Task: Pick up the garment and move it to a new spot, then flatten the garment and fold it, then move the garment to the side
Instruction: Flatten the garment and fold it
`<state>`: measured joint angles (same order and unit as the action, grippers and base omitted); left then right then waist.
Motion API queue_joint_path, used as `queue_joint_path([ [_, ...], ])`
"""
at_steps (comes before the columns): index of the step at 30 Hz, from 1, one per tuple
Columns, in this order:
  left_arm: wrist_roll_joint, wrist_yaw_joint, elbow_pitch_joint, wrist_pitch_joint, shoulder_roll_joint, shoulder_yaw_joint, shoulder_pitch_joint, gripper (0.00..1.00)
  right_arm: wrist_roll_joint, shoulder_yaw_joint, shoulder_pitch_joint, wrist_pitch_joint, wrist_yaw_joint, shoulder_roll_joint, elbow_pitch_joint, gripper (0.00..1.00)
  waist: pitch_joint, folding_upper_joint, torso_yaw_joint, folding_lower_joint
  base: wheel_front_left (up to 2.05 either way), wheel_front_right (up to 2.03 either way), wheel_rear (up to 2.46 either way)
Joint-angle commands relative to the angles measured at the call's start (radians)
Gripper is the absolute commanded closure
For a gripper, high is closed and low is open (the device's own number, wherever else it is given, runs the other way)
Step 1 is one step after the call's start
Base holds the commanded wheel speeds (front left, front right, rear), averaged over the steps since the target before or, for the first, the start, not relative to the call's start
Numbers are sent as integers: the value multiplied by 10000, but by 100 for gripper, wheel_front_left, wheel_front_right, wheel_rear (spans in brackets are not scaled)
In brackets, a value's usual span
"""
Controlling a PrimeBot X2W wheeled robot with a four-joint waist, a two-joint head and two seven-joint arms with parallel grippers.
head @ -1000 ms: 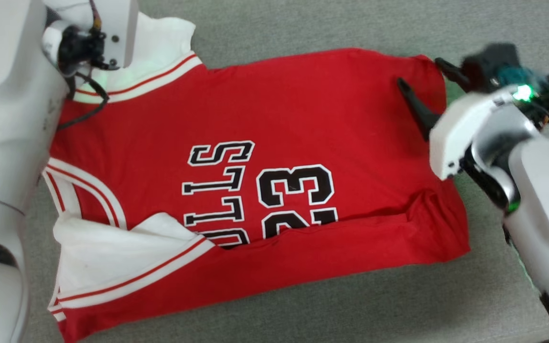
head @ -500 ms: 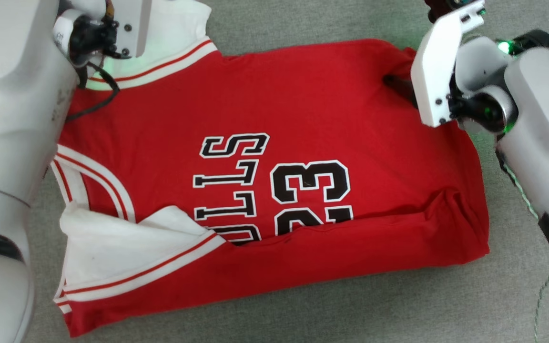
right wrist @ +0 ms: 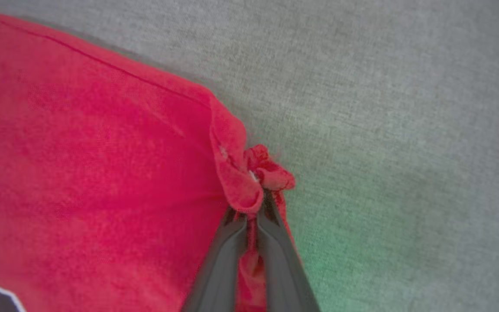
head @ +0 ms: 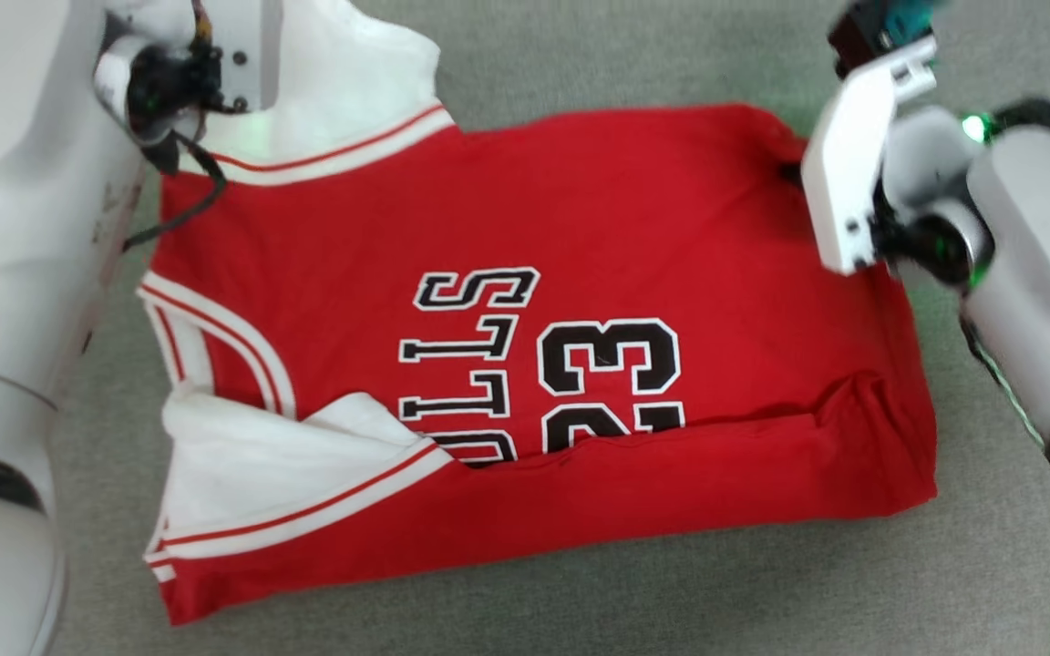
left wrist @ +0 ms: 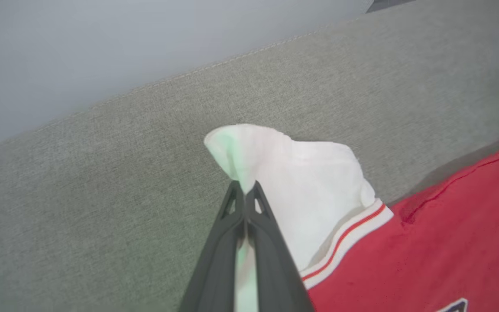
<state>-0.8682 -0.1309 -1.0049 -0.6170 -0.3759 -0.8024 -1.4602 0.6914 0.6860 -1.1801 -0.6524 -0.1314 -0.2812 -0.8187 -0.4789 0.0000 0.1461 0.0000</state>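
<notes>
The garment (head: 580, 228), a bright red shirt with black lettering, lies spread on a grey cushion, its near long edge folded over. A white sleeve panel (head: 252, 474) lies at the near left. At the far left, my left gripper (left wrist: 245, 190) is shut on the corner of the other white sleeve (left wrist: 301, 173), which is lifted into a peak. My left wrist housing (head: 215, 55) hides those fingers in the head view. At the far right corner, my right gripper (right wrist: 256, 201) is shut on a bunched bit of the red hem (right wrist: 241, 173), below my right wrist housing (head: 849, 182).
Grey woven upholstery (head: 580, 601) surrounds the shirt on all sides. In the left wrist view its seamed back edge (left wrist: 232, 60) runs below a pale wall (left wrist: 102, 43). My pale forearms stand at both sides of the head view.
My right gripper, open over the far right corner a second ago, has come down and shut on the red hem. The left gripper keeps its hold on the sleeve. The head camera has shifted.
</notes>
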Motion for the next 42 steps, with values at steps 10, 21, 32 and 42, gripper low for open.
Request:
queue_joint_path([
  [10, -1362, 3, 1585, 310, -790, -584, 1815, 100, 932, 859, 2254, 2309, 15, -1643, 1283, 100, 2476, 0, -694, 0, 0, 0, 0],
  [21, -2000, 156, 2681, -206, -1858, -1313, 4140, 100, 1703, 1222, 4039, 3042, 15, -2610, 2176, 100, 3553, 0, -1053, 0, 0, 0, 0],
  [32, -2612, 1000, 3320, -1038, -1776, -1603, 5858, 100, 2172, 1432, 4838, 2005, 15, -2915, 2411, 100, 3538, 0, -1076, 0, 0, 0, 0],
  [42, -2862, 1419, 2671, -1213, -1441, -1589, 6123, 100, 2366, 1046, 4689, 759, 15, -2344, 1868, 100, 3177, 0, -867, 0, 0, 0, 0],
])
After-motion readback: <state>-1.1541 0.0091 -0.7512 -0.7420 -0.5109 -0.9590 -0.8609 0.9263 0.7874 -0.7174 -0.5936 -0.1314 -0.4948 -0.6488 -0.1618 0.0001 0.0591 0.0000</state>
